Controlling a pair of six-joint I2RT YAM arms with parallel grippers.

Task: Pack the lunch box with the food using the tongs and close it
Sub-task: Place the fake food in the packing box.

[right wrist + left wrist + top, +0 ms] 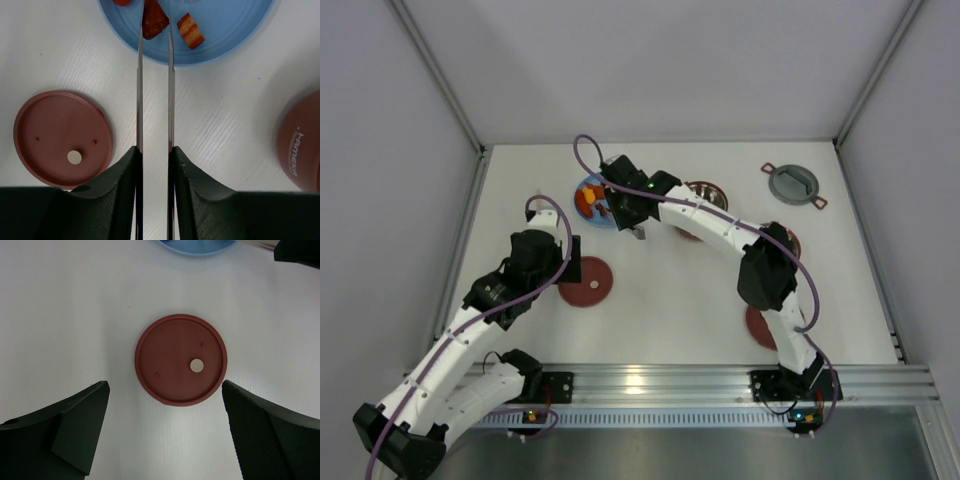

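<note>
My right gripper is shut on the silver tongs, whose two slim arms run forward to the light-blue plate. A red-brown piece of food sits between the tong tips on the plate, and an orange striped piece lies just to its right. From above, the right gripper is over the plate. My left gripper hangs open above a flat dark-red lid with nothing between its fingers. A lunch box bowl with a steel inside stands right of the plate.
A dark-red bowl stands at the right edge of the right wrist view. A second dark-red lid lies by the right arm's base. The grey two-eared cover rests at the back right. White walls enclose the table.
</note>
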